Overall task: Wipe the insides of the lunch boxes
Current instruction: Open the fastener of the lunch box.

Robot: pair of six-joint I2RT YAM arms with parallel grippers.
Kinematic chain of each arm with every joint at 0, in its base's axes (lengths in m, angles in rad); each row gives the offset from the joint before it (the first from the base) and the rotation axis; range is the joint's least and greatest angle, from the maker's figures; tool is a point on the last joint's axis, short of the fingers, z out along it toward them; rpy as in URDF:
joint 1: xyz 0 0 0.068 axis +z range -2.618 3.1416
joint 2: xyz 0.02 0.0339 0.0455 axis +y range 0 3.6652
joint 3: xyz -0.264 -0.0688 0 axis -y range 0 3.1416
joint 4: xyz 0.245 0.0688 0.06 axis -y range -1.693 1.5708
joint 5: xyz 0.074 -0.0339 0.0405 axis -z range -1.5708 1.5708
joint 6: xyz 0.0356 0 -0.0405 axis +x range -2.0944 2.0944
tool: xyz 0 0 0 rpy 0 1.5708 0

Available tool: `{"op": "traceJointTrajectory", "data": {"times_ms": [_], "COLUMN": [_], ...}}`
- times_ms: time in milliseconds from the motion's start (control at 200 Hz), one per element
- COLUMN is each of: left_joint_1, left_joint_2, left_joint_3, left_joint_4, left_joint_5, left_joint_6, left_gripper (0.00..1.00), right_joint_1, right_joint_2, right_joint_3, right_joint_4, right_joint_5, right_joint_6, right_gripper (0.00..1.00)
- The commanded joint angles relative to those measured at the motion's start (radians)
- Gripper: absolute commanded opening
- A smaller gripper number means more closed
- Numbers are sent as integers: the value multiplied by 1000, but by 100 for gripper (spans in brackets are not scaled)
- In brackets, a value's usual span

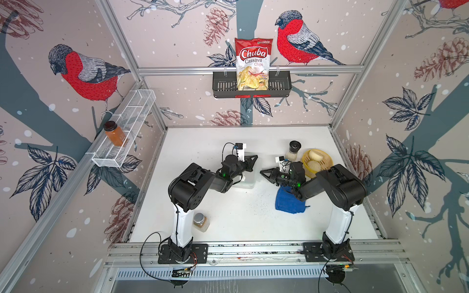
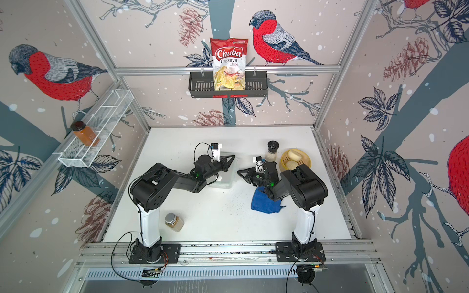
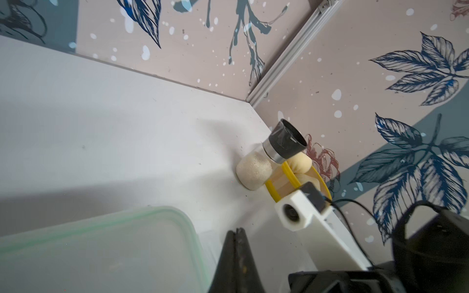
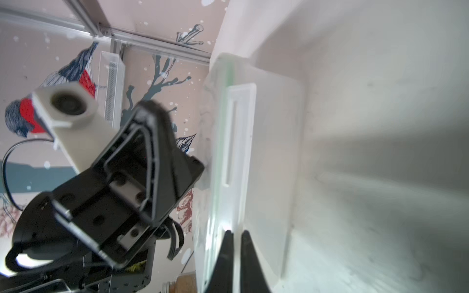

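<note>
On the bench (image 1: 228,215), the lunch box (image 1: 246,182) looks light, stiff, slick; I'd pinch its rim. I see left fingers (image 3: 237,236) and right fingers (image 4: 226,251) closed, empty.

L arm (image 1: 189,189) and R arm (image 1: 342,186) both folded at elbow, wrists turned inward, left tool (image 1: 254,159) shut, right tool (image 1: 263,173) shut too, tips facing each other, near, not touching

Translucent lunch box (image 1: 248,180), rounded corners (green seal at rim), lying flat
</note>
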Motion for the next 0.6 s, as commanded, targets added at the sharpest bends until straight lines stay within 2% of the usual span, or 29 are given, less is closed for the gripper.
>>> {"op": "traceJointTrajectory", "data": {"times_ms": [0,175,225,330,470,595], "left_joint_1": [-7,-8,-8,-8,-8,-8], "left_joint_2": [41,32,29,16,-24,-60], "left_joint_3": [-23,-18,-12,14,75,197], "left_joint_4": [-1159,-1161,-1165,-1194,-1268,-1380], "left_joint_5": [25,26,28,24,4,-35], "left_joint_6": [-52,-53,-52,-43,-28,2], "left_gripper": [0,0,0,0,0,0], "right_joint_1": [18,13,13,13,13,20], "right_joint_2": [-11,4,2,-22,-104,-218], "right_joint_3": [23,-10,-12,-21,-31,-33], "right_joint_4": [-38,76,83,84,-19,-261], "right_joint_5": [-41,-60,-63,-65,-35,53], "right_joint_6": [-121,-59,-50,-51,-100,-213], "right_gripper": [3,29,39,52,60,63]}}
